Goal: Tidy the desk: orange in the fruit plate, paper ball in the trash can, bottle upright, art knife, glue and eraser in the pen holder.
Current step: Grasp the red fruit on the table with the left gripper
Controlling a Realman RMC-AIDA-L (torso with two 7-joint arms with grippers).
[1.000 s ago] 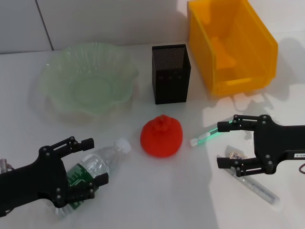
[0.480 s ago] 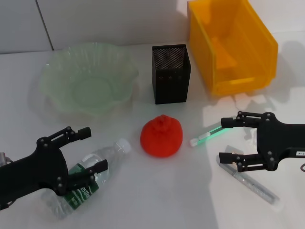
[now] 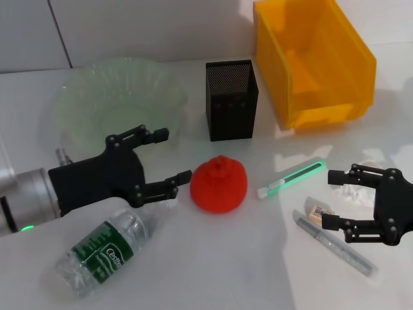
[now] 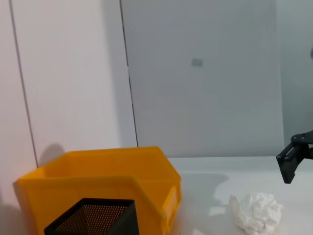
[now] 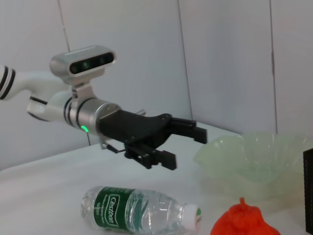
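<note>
Left gripper (image 3: pixel 169 155) gapes wide and empty above your one bottle (image 3: pixel 108 244), lying flat near the table's front-left corner, cap toward the single orange (image 3: pixel 219 183); right gripper (image 3: pixel 330 199) open.

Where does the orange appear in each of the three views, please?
Head view: the orange sits on the table at the picture's centre, in front of the pen holder.
Left wrist view: not in it.
Right wrist view: the orange is at the bottom edge, partly cut off.
Shared landmark: the pen holder, whose edge shows beside the orange.
</note>
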